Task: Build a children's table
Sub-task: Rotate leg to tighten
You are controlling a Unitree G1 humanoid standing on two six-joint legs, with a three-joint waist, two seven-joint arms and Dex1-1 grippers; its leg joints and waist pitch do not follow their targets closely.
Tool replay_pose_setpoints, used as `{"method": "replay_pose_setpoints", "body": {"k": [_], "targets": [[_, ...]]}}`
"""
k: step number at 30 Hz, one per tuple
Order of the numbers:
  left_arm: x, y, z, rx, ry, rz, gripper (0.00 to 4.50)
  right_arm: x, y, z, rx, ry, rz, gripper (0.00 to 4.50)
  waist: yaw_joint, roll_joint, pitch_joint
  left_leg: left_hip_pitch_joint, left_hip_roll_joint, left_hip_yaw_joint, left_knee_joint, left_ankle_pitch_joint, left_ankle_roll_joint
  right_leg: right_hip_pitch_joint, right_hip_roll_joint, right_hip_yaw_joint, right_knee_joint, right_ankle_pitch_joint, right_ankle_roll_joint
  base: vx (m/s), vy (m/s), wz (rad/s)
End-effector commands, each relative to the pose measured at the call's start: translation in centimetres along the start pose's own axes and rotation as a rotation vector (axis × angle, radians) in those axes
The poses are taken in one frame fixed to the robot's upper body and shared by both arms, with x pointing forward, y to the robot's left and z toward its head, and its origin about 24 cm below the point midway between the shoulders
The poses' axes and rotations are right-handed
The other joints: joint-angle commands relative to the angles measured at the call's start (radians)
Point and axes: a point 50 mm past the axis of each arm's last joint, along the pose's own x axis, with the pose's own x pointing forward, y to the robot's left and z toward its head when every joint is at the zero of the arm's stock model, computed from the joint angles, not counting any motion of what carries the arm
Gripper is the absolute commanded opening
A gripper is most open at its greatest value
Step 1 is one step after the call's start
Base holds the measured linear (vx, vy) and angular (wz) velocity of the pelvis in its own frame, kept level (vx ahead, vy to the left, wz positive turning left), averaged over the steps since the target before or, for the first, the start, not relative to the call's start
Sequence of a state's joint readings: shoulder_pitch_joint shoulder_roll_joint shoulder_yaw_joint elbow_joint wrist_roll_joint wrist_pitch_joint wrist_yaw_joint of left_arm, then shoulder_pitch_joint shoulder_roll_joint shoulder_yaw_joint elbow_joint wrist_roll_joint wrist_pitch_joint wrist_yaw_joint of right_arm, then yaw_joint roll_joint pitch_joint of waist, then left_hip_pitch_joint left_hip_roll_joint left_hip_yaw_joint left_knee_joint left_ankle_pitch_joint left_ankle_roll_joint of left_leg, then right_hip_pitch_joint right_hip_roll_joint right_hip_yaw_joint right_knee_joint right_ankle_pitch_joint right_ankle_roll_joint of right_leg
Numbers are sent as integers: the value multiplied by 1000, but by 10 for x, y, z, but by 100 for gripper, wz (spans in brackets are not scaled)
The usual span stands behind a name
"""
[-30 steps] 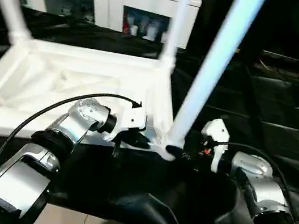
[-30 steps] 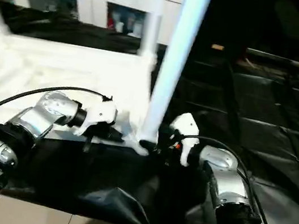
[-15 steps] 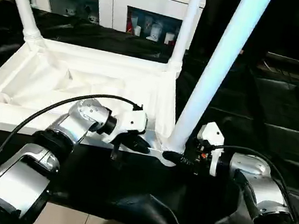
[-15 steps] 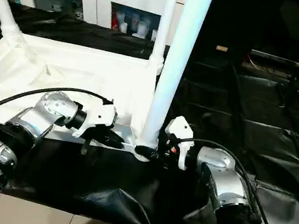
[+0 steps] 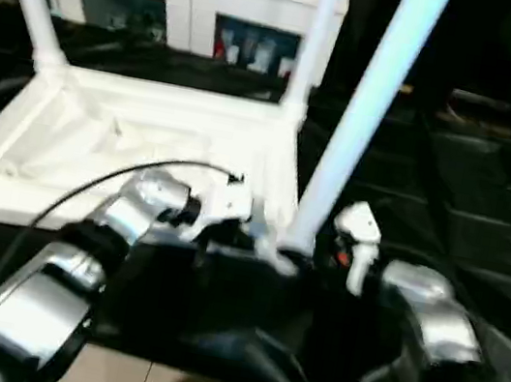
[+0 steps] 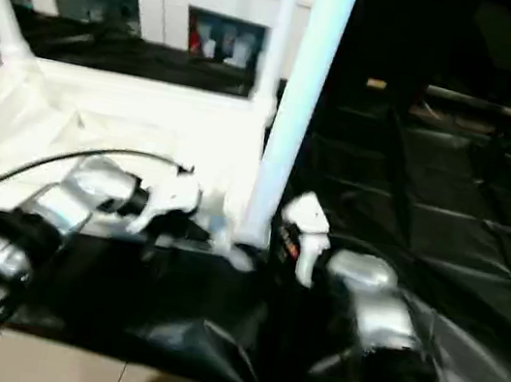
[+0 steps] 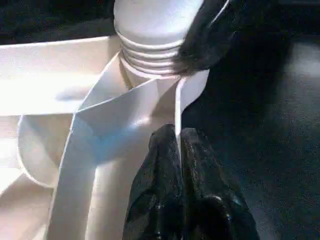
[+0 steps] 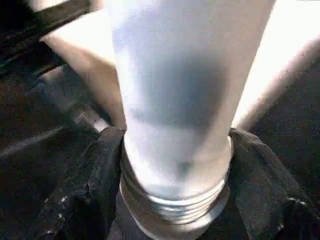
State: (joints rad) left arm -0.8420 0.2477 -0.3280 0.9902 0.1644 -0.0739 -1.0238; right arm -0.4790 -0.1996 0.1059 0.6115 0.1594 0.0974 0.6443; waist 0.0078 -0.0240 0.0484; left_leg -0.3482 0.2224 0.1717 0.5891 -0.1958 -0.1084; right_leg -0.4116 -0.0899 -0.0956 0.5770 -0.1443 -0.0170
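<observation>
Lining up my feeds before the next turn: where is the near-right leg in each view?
Left eye: the near leg slants from upper right of centre down to the top's near corner.
Right eye: same slant, just left of centre.
Left wrist: its threaded base, upper middle.
Right wrist: centre, right gripper around it.
Shared landmark: the corner socket at its base.

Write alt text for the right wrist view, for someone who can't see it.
The right pincer is closed around the base of a white table leg, one black finger on each side just above the leg's threaded end. Behind lie the white tabletop and black cloth.
</observation>
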Motion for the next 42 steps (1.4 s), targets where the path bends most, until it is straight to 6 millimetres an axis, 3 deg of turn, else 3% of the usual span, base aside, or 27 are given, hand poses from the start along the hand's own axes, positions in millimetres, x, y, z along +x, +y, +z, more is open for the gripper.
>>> {"method": "replay_pose_setpoints", "body": {"k": [1,2,6,13,16,19,21,22,25,26,31,34,39,40,42], "targets": [[9,0,-3,-56,40,65,0,-9,-27,-20,96,88,-330,272,-10,7,-51,6,-7,1,-69,-328,14,40,-41,25,-100,-592,-102,0,0,0],[13,1,-1,-78,50,104,0,-6,-29,-22,152,96,-427,272,-19,8,-52,-2,-8,-4,-70,-330,15,45,-40,22,-100,-595,-89,0,0,0],[24,2,5,-125,75,169,0,11,-19,-15,180,54,-517,272,-36,9,-54,-2,-10,-3,-68,-345,35,41,-39,19,-107,-563,-98,0,0,0],[28,-1,8,-98,76,149,0,27,1,2,168,-68,-331,272,-35,8,-54,-4,-9,0,-71,-350,67,42,-38,21,-104,-511,-123,0,0,0],[26,-2,5,-93,82,133,0,22,0,9,132,-120,-268,342,-31,7,-58,-7,-4,2,-73,-316,76,47,-39,28,-94,-435,-153,0,0,0],[25,-2,4,-84,82,115,0,16,-2,11,98,-126,-222,348,-30,4,-57,-12,-3,3,-74,-294,88,52,-38,31,-85,-382,-179,0,0,0],[24,-3,3,-73,83,91,0,11,-4,11,71,-109,-158,384,-26,5,-57,-12,-3,5,-71,-278,93,53,-39,33,-83,-368,-191,0,0,0],[21,-8,-1,-43,85,8,0,1,-5,10,8,-46,-28,388,-24,5,-55,-12,-3,6,-71,-278,100,53,-38,33,-84,-371,-192,0,0,0],[17,-12,-5,-18,81,-66,0,-16,-6,10,-70,7,136,388,-17,7,-56,-13,0,8,-70,-259,121,59,-39,37,-81,-336,-196,0,0,0],[15,-13,-7,-20,87,-86,0,-21,-6,10,-97,18,179,388,-19,6,-56,-18,0,7,-70,-248,121,61,-40,37,-78,-327,-202,0,0,0],[5,-25,-11,56,63,-286,0,-40,-10,11,-180,68,284,388,-13,8,-60,-14,4,6,-71,-226,116,62,-41,38,-73,-300,-223,0,0,0],[0,-26,-11,71,56,-333,0,-43,-9,11,-188,74,311,388,-8,12,-58,-7,8,9,-74,-237,107,56,-40,41,-72,-291,-238,0,0,0],[-6,-26,-10,88,40,-350,0,-44,-4,9,-196,100,373,388,-3,13,-58,-6,9,10,-76,-240,91,58,-39,42,-65,-266,-241,0,0,0],[-7,-26,-11,90,40,-349,0,-44,-2,8,-198,108,388,388,-4,1,-61,-7,9,11,-74,-237,93,60,-39,42,-65,-266,-239,0,0,0],[-8,-25,-11,90,41,-348,0,-44,-2,8,-196,109,394,370,-2,7,-59,-11,8,9,-74,-225,93,61,-42,43,-64,-273,-234,0,0,0]]}}
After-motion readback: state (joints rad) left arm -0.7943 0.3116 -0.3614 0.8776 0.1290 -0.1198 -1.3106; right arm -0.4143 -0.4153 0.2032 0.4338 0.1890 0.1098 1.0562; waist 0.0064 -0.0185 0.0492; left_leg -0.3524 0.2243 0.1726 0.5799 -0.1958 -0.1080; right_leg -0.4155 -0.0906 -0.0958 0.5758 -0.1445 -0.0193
